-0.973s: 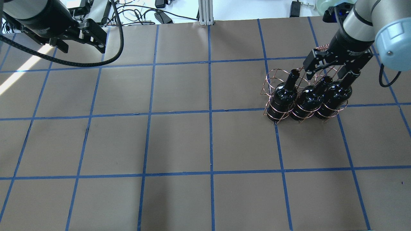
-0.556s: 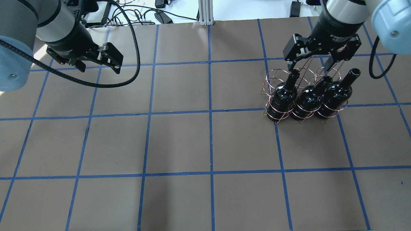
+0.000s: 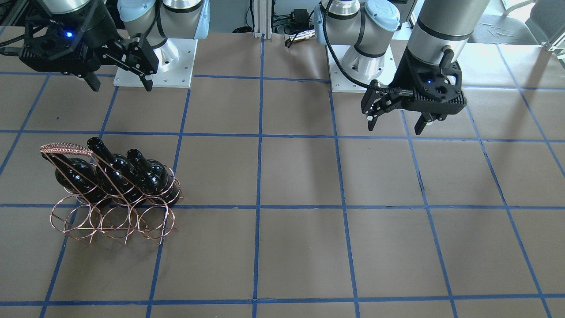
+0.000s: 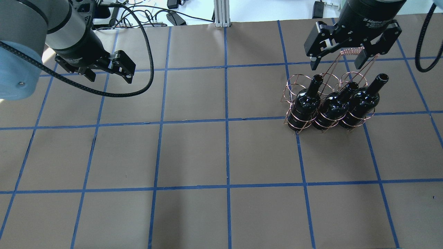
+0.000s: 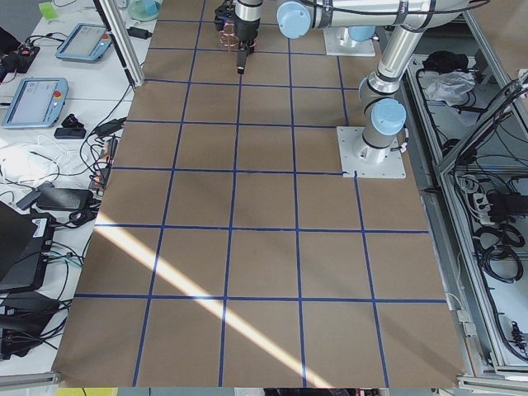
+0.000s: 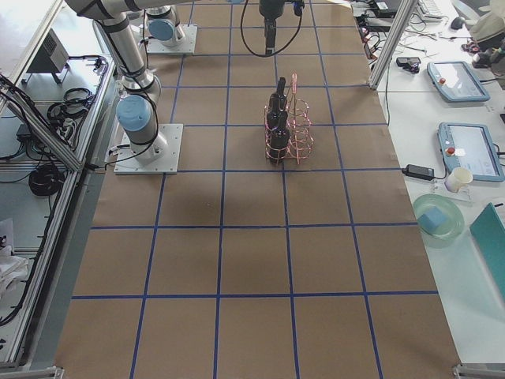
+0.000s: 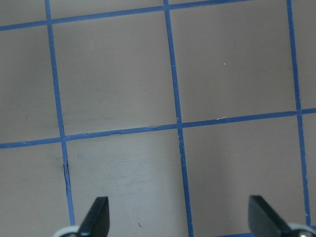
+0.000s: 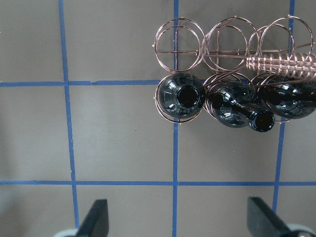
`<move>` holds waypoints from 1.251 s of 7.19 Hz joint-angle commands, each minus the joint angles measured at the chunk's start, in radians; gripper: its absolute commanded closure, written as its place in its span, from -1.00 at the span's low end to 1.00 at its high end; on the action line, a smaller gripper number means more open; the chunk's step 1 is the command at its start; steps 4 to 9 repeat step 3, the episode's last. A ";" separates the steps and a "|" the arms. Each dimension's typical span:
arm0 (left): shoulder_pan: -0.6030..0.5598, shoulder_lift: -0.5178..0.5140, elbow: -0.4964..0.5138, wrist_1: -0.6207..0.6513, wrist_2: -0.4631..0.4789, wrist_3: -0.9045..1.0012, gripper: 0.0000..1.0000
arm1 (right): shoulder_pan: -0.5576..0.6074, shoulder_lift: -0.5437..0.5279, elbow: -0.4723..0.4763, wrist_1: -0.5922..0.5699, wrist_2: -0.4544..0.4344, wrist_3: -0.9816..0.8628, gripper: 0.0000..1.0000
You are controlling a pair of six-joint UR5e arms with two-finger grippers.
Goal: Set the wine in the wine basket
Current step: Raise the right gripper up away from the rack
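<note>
We see the right hand (image 4: pixel 336 65) wide open and empty, pointing down, raised near the wine basket (image 4: pixel 294 84); the left hand (image 4: pixel 110 79) likewise, well apart.

Wine basket (image 3: pixel 115 219) set toward 2 o'clock on the table (image 4: pixel 193 155) in the overhead view, robot-side rings blocked by three bottles (image 4: pixel 332 107), far rings at 12 o'clock left open, coil handle (image 4: pixel 350 52) raised above, broad surface offered from 3 round to 10 o'clock.
</note>
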 commanded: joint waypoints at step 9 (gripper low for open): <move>-0.020 0.015 -0.010 -0.032 0.111 -0.001 -1.00 | 0.000 0.003 -0.005 0.014 0.001 -0.007 -1.00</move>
